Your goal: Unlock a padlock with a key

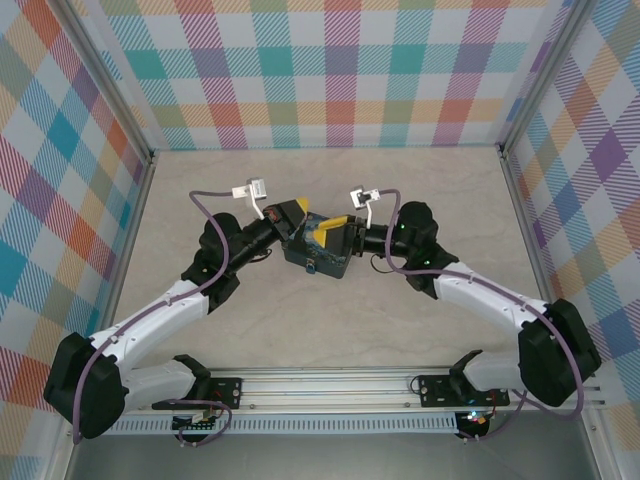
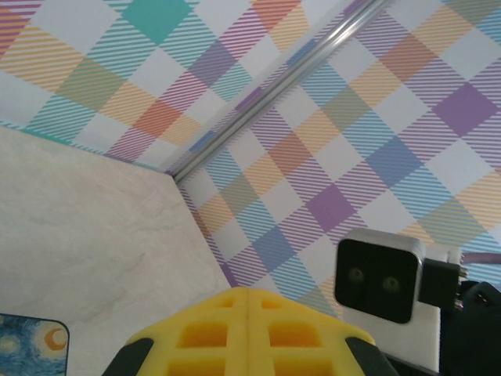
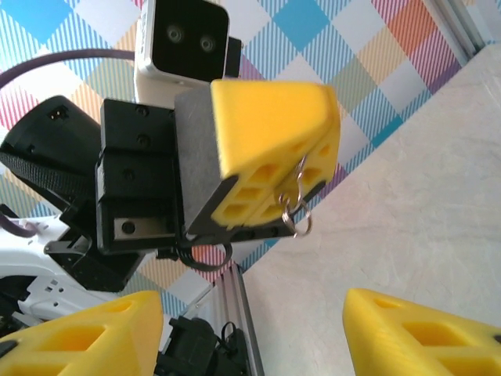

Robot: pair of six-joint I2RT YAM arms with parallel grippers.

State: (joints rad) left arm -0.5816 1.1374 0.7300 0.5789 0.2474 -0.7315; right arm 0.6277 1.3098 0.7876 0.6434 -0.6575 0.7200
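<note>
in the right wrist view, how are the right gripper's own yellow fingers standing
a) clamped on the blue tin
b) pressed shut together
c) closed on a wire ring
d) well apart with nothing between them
d: the right gripper has its yellow fingers set well apart at the bottom corners of that view, with bare table showing in the gap and nothing gripped.

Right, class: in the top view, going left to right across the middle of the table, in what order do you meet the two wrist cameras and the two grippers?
left wrist camera → left gripper → right gripper → right wrist camera
</note>
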